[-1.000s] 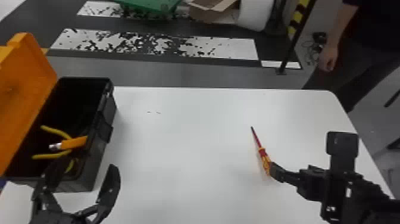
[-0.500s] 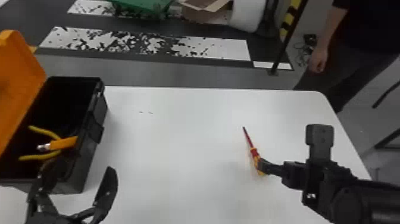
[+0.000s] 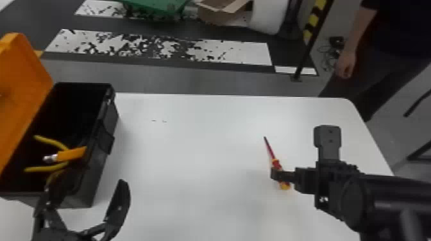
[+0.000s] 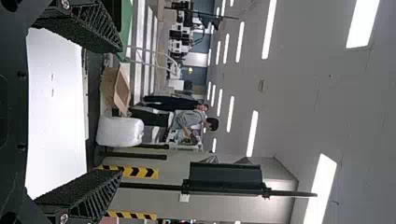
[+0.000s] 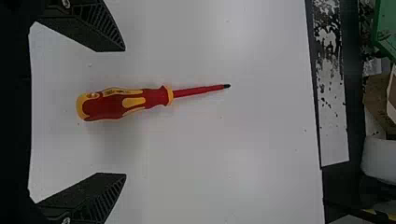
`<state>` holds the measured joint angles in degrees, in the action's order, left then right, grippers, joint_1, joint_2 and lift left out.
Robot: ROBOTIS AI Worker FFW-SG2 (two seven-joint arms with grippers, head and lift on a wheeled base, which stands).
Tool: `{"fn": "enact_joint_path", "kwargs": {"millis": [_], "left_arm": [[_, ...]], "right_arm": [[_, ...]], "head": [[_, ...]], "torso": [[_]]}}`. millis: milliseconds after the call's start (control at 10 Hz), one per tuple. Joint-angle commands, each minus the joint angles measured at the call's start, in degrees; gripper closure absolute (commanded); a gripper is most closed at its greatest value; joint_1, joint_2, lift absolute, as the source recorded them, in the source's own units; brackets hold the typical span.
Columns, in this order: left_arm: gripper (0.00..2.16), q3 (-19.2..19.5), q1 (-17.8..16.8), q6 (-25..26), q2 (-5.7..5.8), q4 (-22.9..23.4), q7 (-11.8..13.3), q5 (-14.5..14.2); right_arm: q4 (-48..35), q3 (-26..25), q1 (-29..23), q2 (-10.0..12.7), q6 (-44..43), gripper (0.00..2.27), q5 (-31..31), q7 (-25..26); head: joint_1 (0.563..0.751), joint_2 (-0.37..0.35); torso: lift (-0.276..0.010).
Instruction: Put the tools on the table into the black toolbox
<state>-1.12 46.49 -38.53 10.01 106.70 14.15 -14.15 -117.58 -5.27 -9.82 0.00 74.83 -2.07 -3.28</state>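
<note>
It looks like a workshop or lab: beyond the left pincer [image 3: 89,181] are hazard striping [image 3: 315,18], a cardboard box [image 3: 215,14] and strip lights [image 4: 269,29].

We see a white table [image 3: 192,144] carrying the black toolbox [image 3: 97,179] at its left and, well apart, a red-and-yellow screwdriver [image 3: 275,162] lying toward the right.
</note>
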Motion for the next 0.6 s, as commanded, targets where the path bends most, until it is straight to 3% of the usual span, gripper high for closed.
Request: {"fn": "enact_joint_path", "kwargs": {"millis": [0, 500], "left_arm": [[0.07, 0.0, 0.0, 0.0, 0.18, 0.0, 0.0, 0.0], [0.07, 0.0, 0.0, 0.0, 0.97, 0.0, -0.6, -0.1]], "right_arm": [[2.5, 0.4, 2.2, 0.1, 1.1, 0.05, 1.0, 0.0], [9.6, 2.5, 6.7, 0.1, 1.2, 0.09, 2.9, 0.0]], "head": [[0.695, -0.056], [0.695, -0.046]], "torso": [[-0.075], [-0.075]]}}
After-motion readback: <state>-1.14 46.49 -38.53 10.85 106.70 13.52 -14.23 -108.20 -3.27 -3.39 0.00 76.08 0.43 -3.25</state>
